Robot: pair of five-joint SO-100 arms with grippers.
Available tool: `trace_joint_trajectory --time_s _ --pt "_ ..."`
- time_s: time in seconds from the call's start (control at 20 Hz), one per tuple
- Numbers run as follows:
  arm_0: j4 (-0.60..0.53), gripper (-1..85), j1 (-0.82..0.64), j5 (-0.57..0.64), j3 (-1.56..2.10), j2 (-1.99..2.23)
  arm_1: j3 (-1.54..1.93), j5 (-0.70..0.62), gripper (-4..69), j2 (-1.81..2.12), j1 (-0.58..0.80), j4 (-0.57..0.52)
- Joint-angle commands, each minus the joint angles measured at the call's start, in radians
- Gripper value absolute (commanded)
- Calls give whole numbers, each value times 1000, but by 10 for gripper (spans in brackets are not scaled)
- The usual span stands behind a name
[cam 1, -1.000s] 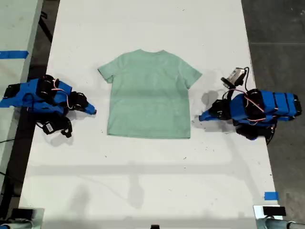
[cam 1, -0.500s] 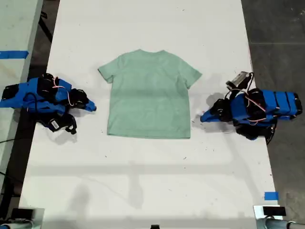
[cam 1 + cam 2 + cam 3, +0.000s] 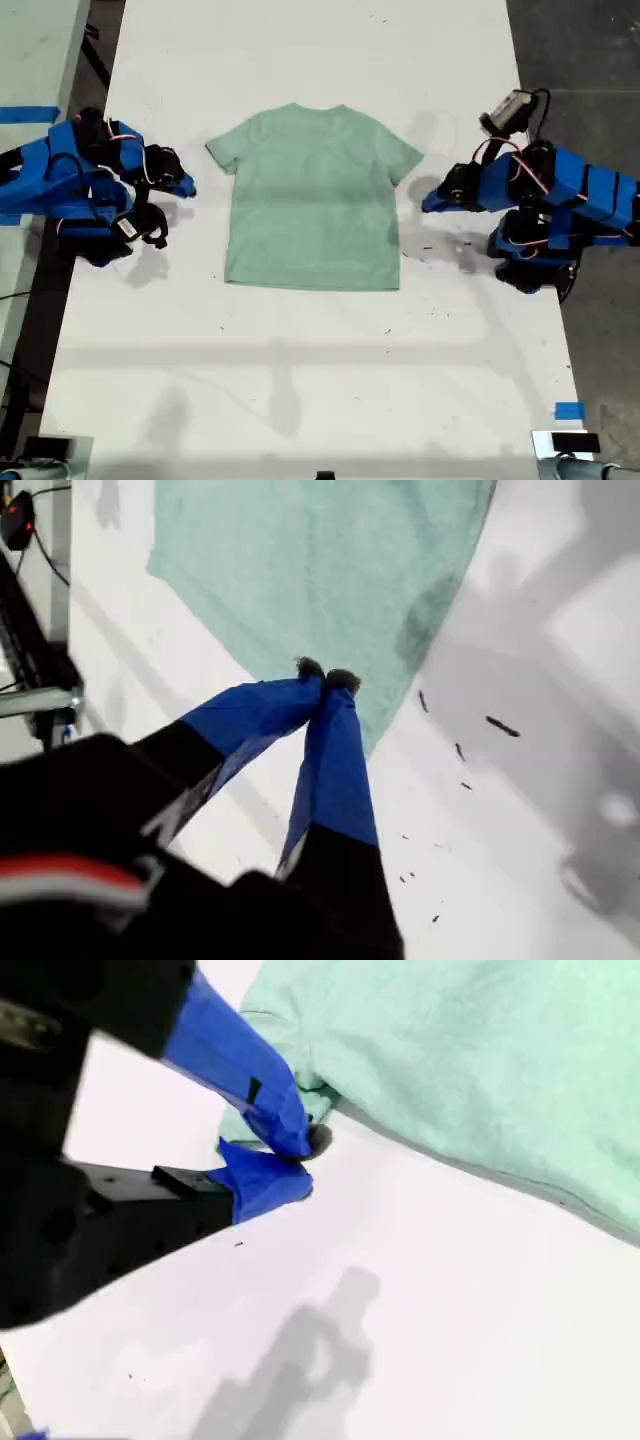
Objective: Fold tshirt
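The tshirt [image 3: 312,200] lies flat mid-counter [image 3: 300,380], thin and limp, best pinched at sleeves or hem corners; my first claw [image 3: 322,676] and second claw [image 3: 300,1160] are both closed, empty.

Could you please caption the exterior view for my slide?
Mint-green t-shirt lying flat on a white table between two blue arms.
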Motion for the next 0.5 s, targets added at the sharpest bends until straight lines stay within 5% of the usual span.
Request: trace_joint_trajectory --time_s 0.0,0.45 --pt "40 0 -106 112 -235 -161 -245 -152 -1 -183 118 67" --pt "250 0 -408 408 -819 -693 -785 -503 -2 -710 390 178"
